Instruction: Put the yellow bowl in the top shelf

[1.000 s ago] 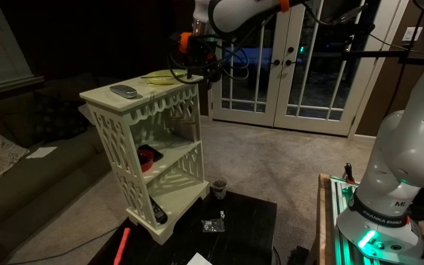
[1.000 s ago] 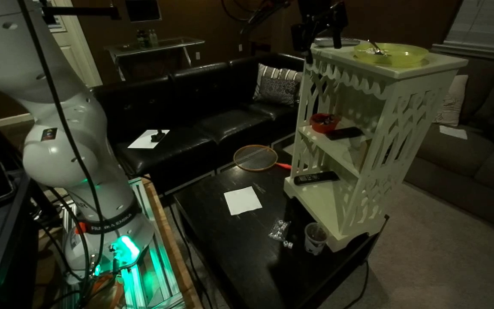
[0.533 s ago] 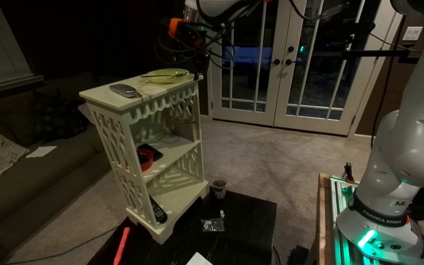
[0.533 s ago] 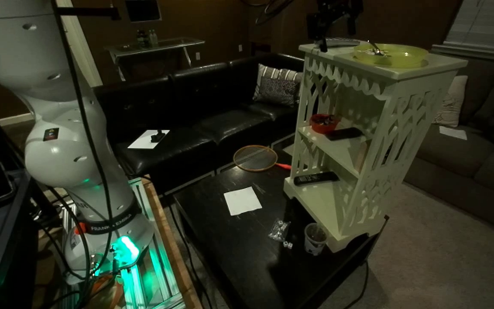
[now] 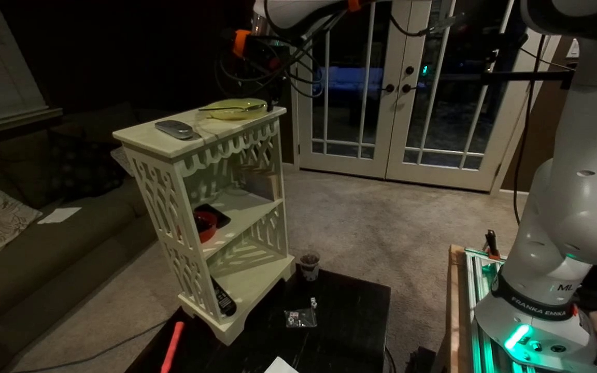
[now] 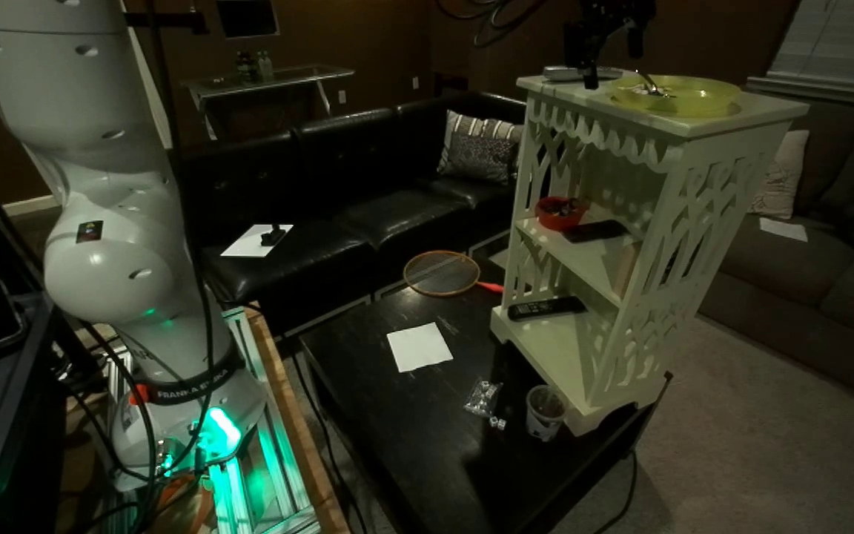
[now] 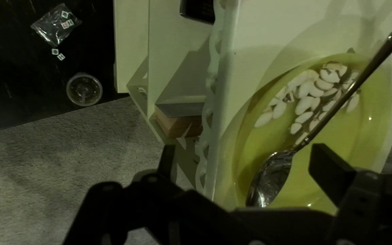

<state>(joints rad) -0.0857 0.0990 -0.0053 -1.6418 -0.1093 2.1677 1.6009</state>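
Note:
The yellow bowl lies on the flat top of the cream rack in both exterior views. In the wrist view the bowl holds a metal spoon and several white seed-like pieces. My gripper is open and empty at the rack's front edge, close to the bowl. In the wrist view my gripper has one finger over the bowl and one outside the rack's front edge. I cannot tell whether it touches the bowl. The top shelf is the upper inner tier, under the scalloped trim.
The top shelf bears a red bowl, a black flat item and a box-like block. A grey oval object lies on the rack top. A remote is on the lower tier. A cup stands by the rack.
My open gripper has moved along the rack's front edge toward the yellow bowl, leftward in an exterior view and rightward in the opposite one. The bowl has not moved.

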